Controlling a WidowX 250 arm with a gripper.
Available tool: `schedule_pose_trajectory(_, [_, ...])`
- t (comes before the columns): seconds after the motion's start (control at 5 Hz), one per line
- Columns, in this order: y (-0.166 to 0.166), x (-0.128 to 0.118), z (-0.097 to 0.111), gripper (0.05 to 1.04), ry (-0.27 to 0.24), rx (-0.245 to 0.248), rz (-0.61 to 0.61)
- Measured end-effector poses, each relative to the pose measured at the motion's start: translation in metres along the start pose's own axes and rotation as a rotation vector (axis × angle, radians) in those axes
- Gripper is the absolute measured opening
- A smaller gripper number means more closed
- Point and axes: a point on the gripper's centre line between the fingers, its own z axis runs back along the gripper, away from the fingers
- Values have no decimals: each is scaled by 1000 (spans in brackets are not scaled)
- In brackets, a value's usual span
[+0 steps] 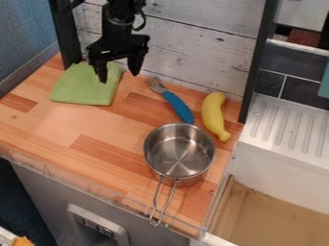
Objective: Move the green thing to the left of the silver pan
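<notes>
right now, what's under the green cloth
The green cloth lies on the wooden counter, which shows along its near edge. Whatever else may be beneath the cloth is covered and cannot be seen.

Your gripper (119,78) hides part of the green cloth (83,90) from you. The top edge cuts off your arm (122,10); you see only part of an orange thing (23,241), lower left, and a teal thing (325,82), right.
</notes>
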Motion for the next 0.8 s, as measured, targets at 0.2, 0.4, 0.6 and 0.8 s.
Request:
schedule_pose_trajectory(0.2, [9,12,-9,1001,-12,31,28])
schedule_pose_trajectory(0.4, [22,24,-13,1001,-16,41,79])
schedule_pose_trajectory(0.6, [26,26,-28,1001,-3,77,86])
schedule_pose_trajectory(0.8, [33,29,-38,1001,7,90,102])
